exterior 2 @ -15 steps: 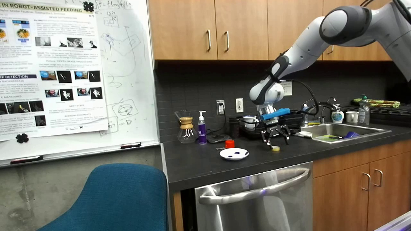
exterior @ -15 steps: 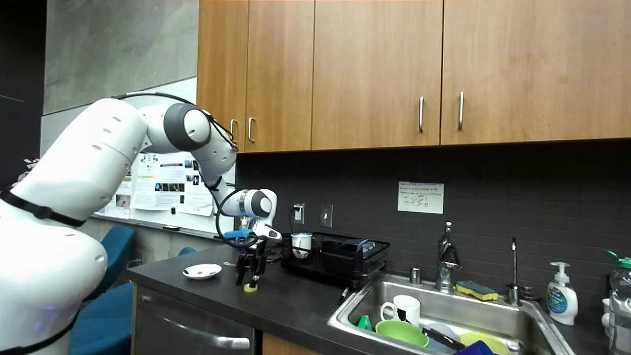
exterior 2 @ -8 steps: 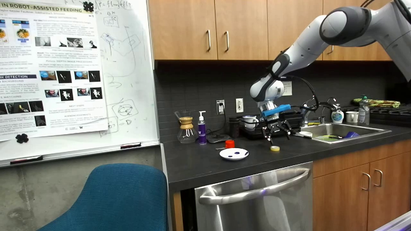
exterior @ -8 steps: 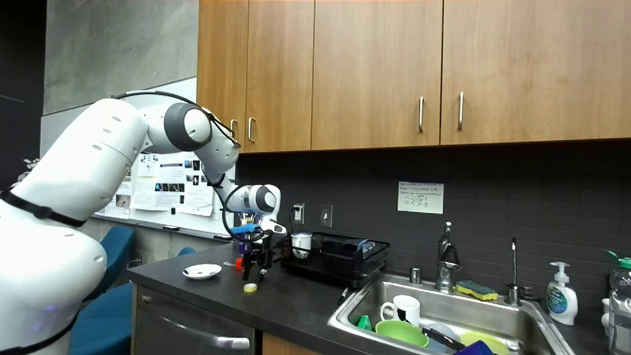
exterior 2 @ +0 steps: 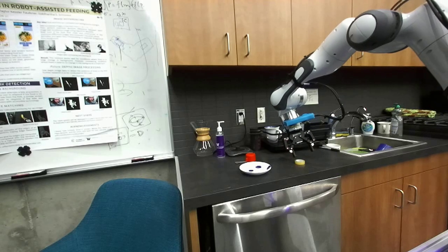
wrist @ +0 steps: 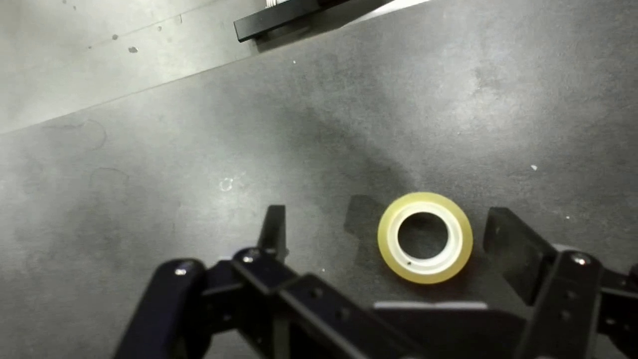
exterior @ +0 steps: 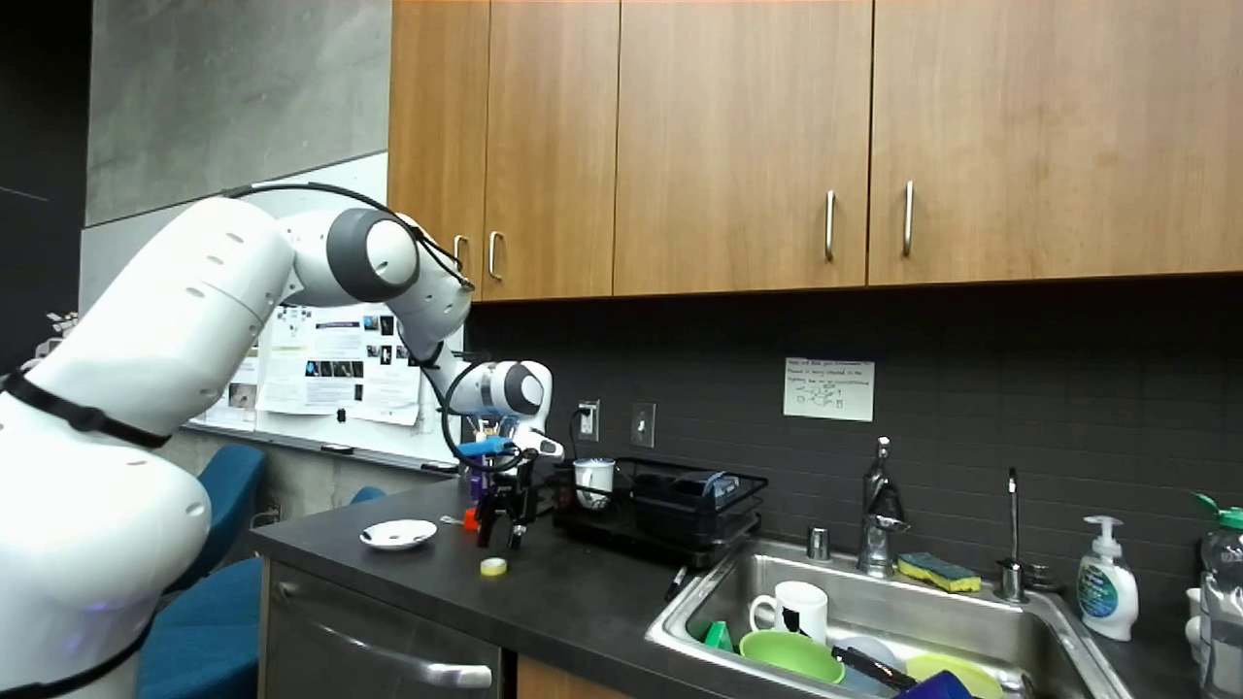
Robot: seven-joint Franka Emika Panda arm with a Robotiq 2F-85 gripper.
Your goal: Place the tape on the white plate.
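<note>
The tape [wrist: 425, 200], a small yellowish roll with a white core, lies flat on the dark counter. It shows in both exterior views [exterior: 493, 567] [exterior 2: 299, 162]. My gripper [wrist: 386, 224] is open and empty above it. In the wrist view the tape lies between the two fingers, apart from both and closer to the right one. The gripper also shows in both exterior views [exterior: 500, 544] [exterior 2: 303, 152], a little above and behind the tape. The white plate [exterior 2: 255, 171], with dark blue spots, sits on the counter [exterior: 398, 532] away from the gripper.
A red item [exterior 2: 250, 157] stands behind the plate. A purple pump bottle [exterior 2: 220, 141] and a glass carafe [exterior 2: 204, 145] stand farther back. The black dish rack [exterior: 670, 505] with a mug is behind the gripper. The sink [exterior: 719, 582] holds dishes.
My gripper has risen off the tape and moved back slightly, then shifted a little toward the plate side. The tape stays in place on the counter and now shows fully.
</note>
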